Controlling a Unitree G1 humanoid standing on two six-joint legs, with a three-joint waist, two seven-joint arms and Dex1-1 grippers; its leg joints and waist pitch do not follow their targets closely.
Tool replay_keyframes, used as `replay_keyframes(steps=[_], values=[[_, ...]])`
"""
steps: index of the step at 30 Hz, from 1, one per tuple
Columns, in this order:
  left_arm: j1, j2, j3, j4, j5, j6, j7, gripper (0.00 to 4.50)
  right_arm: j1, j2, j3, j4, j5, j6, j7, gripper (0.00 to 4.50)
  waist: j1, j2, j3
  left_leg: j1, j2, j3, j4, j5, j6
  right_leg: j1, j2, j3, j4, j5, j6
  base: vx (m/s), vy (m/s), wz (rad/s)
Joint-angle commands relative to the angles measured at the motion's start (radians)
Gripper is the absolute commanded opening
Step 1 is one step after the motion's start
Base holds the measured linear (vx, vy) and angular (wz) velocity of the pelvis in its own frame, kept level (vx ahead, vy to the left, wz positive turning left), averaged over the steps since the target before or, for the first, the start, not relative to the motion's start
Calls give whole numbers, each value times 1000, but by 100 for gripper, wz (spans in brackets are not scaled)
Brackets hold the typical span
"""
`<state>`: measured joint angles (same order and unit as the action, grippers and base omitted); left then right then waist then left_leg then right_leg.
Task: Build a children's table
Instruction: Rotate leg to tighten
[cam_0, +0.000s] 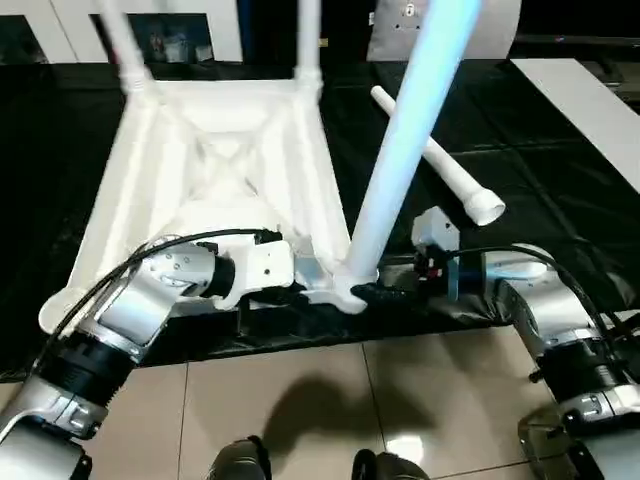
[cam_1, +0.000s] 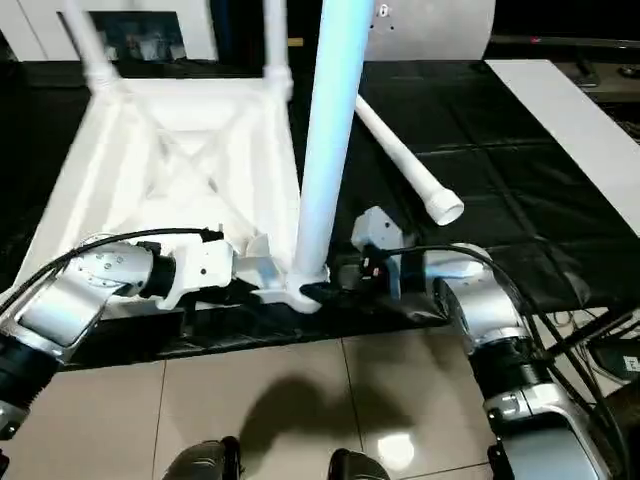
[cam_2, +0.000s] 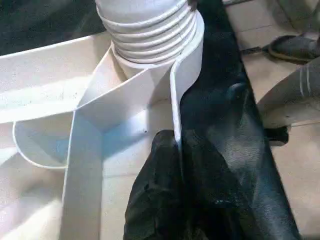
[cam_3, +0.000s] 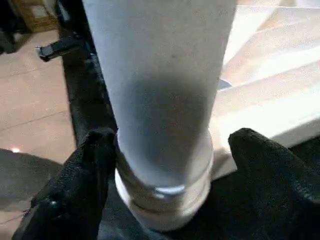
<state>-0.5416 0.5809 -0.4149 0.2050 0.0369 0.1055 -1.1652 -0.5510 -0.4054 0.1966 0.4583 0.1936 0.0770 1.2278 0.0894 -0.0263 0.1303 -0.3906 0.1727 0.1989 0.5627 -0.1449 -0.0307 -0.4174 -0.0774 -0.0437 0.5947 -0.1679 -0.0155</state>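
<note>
The upright leg (cam_1: 325, 140) stands in the near corner socket (cam_2: 150, 40) of the upturned top (cam_0: 210, 160) on the desk (cam_0: 560, 170), between the right tool's (cam_3: 165, 150) parted fingers, seemingly loose, while the left tool (cam_2: 172, 200) pinches the top's rim.

Head pair: looking forward and down over both silver forearms, onto the black worktop (cam_0: 560, 180) and tiled floor (cam_0: 300, 400), from slightly offset spots, sharing the upturned table top (cam_0: 210, 160) and its near corner leg (cam_1: 325, 150). Left wrist: very close, aimed along the left end effector (cam_2: 172, 200) at the threaded collar (cam_2: 150, 30) in the near corner socket. Right wrist: equally close, facing that same leg between the right end effector (cam_3: 167, 165) fingers.
</note>
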Motion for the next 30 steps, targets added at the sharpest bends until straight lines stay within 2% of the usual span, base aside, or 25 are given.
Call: replay_keyframes(steps=[1,2,11,13,14,16,18,19,20,21,22,23,24,25,26,27,28,29,30], values=[[8,-2,-64,-11,17,-46,-100,0,-19,-1,9,19,1,0,11,365,-6,9,-75,30,61,-24,-64,-281,21,41,-68,45,-64,-250,-234,0,0,0],[5,-1,-67,-5,16,-52,-100,0,-23,4,14,30,-1,-7,11,354,-6,4,-76,31,59,-22,-62,-268,27,41,-67,45,-62,-233,-240,0,0,0],[3,1,-67,5,15,-53,-95,0,-18,15,18,40,-10,-8,21,280,-6,7,-75,31,61,-23,-63,-269,27,41,-67,45,-63,-246,-236,0,0,0],[11,-9,-49,-1,2,-30,-70,0,-8,29,4,29,19,28,15,277,-5,10,-74,31,60,-23,-63,-269,27,41,-66,45,-63,-244,-238,0,0,0],[24,-26,-28,-16,-20,2,-40,0,3,45,-8,11,43,79,-2,275,-6,8,-74,28,60,-23,-63,-266,27,43,-66,44,-61,-238,-240,0,0,0],[32,-40,-16,-27,-24,27,-9,0,8,60,-12,1,47,99,-27,273,-7,9,-74,29,60,-23,-64,-270,24,42,-67,45,-63,-245,-241,0,0,0],[49,-95,23,-57,-27,120,107,0,14,109,-12,-3,16,142,-141,273,-11,6,-70,28,62,-24,-67,-285,15,41,-67,46,-65,-269,-235,0,0,0],[49,-95,23,-57,-27,120,107,0,14,109,-12,-3,16,142,-141,272,-13,7,-67,29,63,-24,-69,-293,8,39,-67,46,-65,-285,-234,0,0,0],[55,-115,36,-66,-27,153,148,0,14,127,-12,0,2,151,-186,272,-15,6,-67,32,60,-28,-71,-335,-8,38,-72,46,-74,-380,-209,0,0,0],[63,-153,56,-80,-28,199,210,0,7,165,-26,20,-7,166,-264,272,-19,7,-65,28,60,-31,-73,-335,-17,39,-72,46,-73,-391,-205,0,0,0],[69,-184,66,-90,-27,224,255,0,-2,200,-44,43,-6,172,-328,272,-28,1,-64,25,59,-35,-74,-346,-26,39,-74,44,-76,-425,-191,0,0,0],[75,-257,87,-111,-27,287,345,0,-23,271,-89,90,2,186,-454,272,-39,-1,-65,28,57,-36,-73,-368,-32,35,-75,44,-81,-458,-184,0,0,0],[75,-280,94,-116,-26,309,370,0,-29,289,-100,101,3,193,-487,272,-45,0,-64,25,57,-39,-73,-370,-35,37,-76,42,-82,-467,-181,0,0,0],[75,-280,94,-116,-26,309,370,0,-29,289,-100,101,3,193,-487,272,-51,-1,-65,22,55,-40,-73,-368,-36,38,-75,41,-82,-469,-178,0,0,0],[63,-345,111,-108,-7,344,456,0,-49,327,-121,138,-6,203,-582,272,-58,-2,-68,20,54,-39,-73,-362,-24,39,-72,41,-85,-463,-164,0,0,0],[51,-398,125,-95,9,367,525,0,-65,356,-135,165,-15,207,-652,272,-62,-2,-66,23,54,-36,-72,-364,-21,33,-71,43,-88,-458,-167,0,0,0],[45,-420,130,-88,15,375,553,0,-71,367,-140,176,-19,207,-679,272,-61,-3,-64,31,51,-34,-66,-374,-17,26,-71,44,-96,-482,-164,0,0,0],[23,-465,148,-59,25,375,625,0,-88,389,-152,206,-33,204,-753,272,-60,-1,-66,30,49,-33,-65,-360,-10,27,-73,44,-98,-482,-161,0,0,0],[23,-465,148,-59,25,375,625,0,-88,389,-152,206,-33,204,-753,272,-58,-1,-67,30,49,-32,-65,-355,-7,27,-71,44,-99,-476,-156,0,0,0]])
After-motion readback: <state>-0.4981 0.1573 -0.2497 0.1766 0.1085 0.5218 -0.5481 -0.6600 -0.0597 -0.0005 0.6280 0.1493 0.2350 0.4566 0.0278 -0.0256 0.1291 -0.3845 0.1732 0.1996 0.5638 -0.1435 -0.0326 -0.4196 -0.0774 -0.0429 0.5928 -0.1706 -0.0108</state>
